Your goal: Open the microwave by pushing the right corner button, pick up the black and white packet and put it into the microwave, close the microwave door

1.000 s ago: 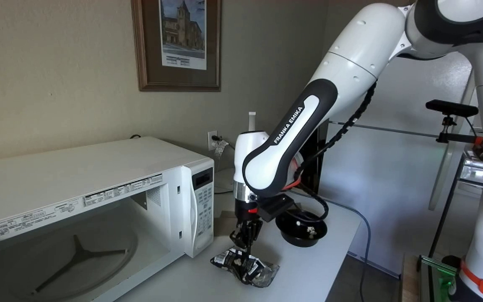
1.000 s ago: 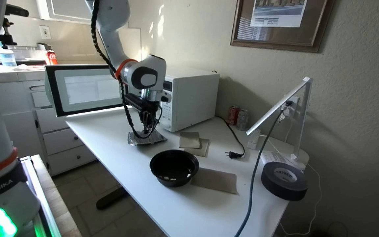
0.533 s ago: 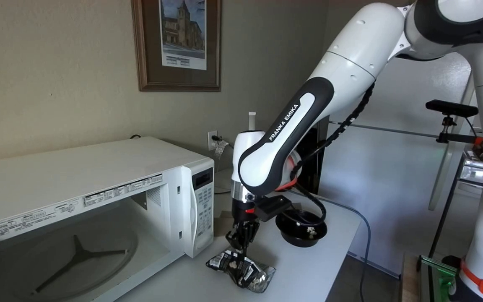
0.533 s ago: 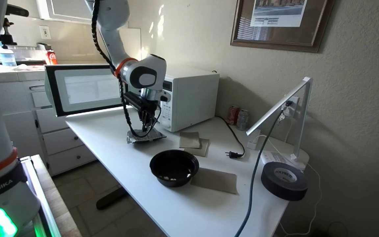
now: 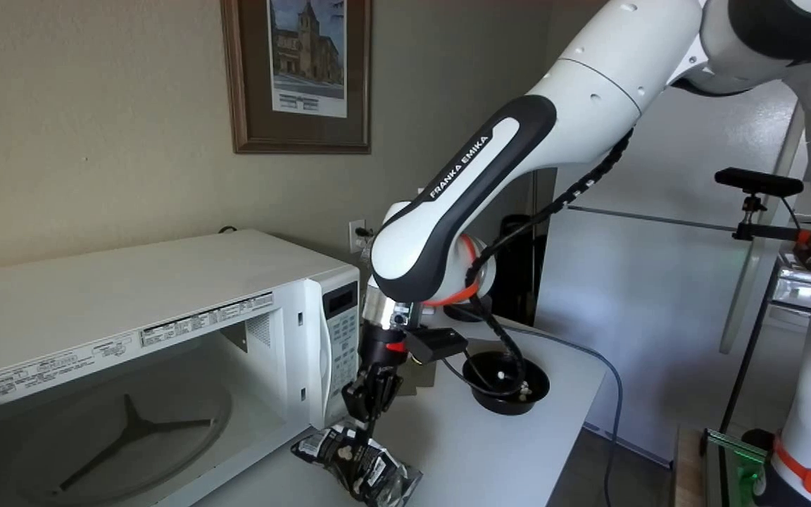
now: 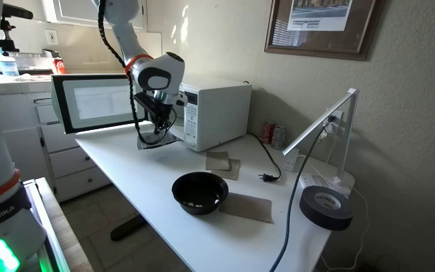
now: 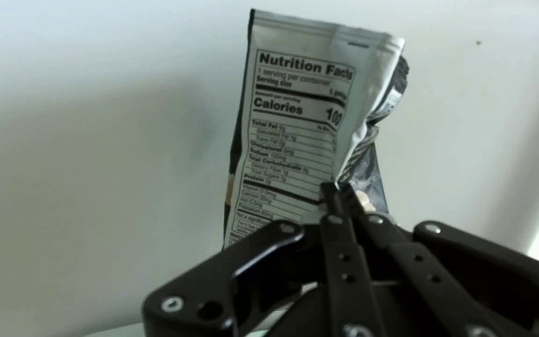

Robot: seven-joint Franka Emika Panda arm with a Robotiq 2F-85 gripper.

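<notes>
Above the table (image 6: 225, 243), our gripper (image 7: 338, 189) pinches the packet (image 7: 293, 121) by a crease, near and right of the open microwave (image 5: 166, 271).
Swinging left too low, we could snag the packet on the sill (image 5: 250, 456); farther in, that narrow hold may slip.

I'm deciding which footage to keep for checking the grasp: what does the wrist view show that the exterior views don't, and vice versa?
Only the wrist view: readable print on the Nutrition Facts panel.
Only the exterior views: the microwave's control panel, the framed picture and the black bowl.
Shared: the packet, the gripper closed on it, and the white tabletop.
</notes>
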